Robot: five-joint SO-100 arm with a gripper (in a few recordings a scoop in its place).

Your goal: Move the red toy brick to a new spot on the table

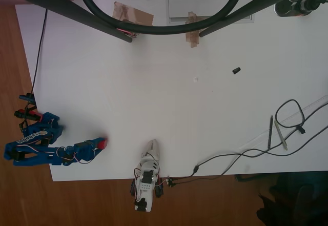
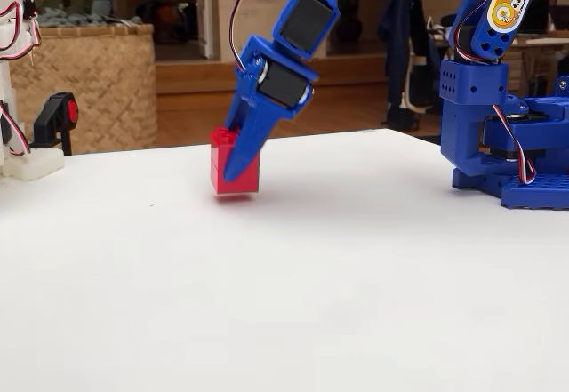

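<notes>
The white counter takes up most of the overhead view, with brown wooden floor along its 9 and 6 o'clock sides and two patches of brown tape up near 12 o'clock. The blue arm sits at the counter's 8 o'clock corner in that view, its base bolted at the edge and its forearm reaching toward 3 o'clock. From the fixed view the same arm comes down from 12 o'clock at a slant, and the jaws are clamped on the red brick, one blue finger lying across its front face. The brick looks a shade above its own shadow on the counter, though I cannot tell for certain whether it is touching. From above, the brick shows as a red spot at the jaws' tip, close to the counter's 6 o'clock edge. Loose black cables curl around 4 o'clock, with two pens beside them. A small black piece lies alone toward 2 o'clock, well apart from the brick.
</notes>
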